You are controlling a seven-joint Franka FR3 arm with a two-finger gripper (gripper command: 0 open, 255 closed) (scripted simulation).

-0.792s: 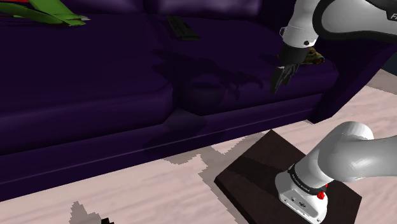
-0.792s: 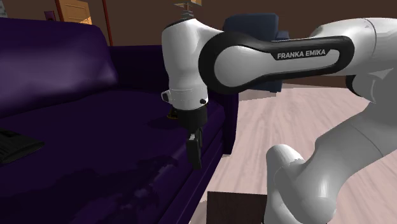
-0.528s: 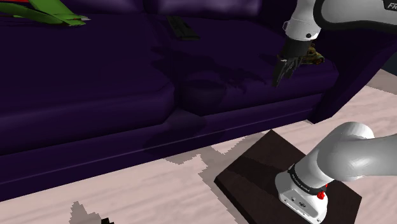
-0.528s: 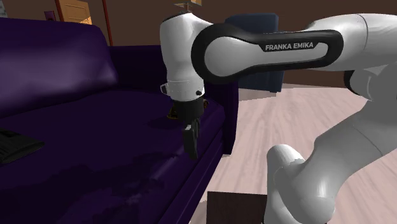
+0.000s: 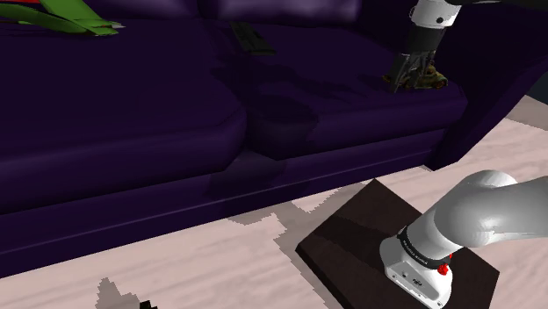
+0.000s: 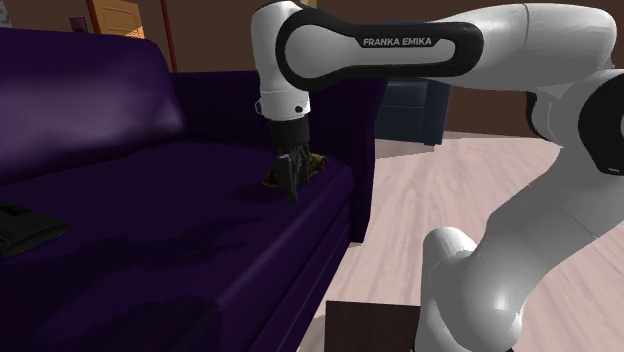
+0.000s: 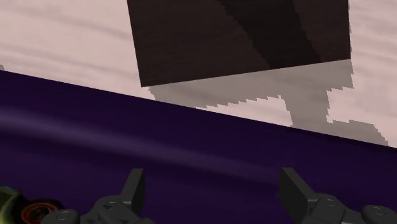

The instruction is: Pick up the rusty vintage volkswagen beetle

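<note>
gripper (image 5: 402, 81) low over the purple sofa (image 5: 132, 114) seat, just beside the rusty toy beetle (image 5: 432, 80). jaws apart, nothing between them.

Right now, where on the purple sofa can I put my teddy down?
The big seat cushion is bare, between the green thing, the black remote and its front edge. It is crowded at the other end, where the open claw is right beside the rusty little car.
</note>
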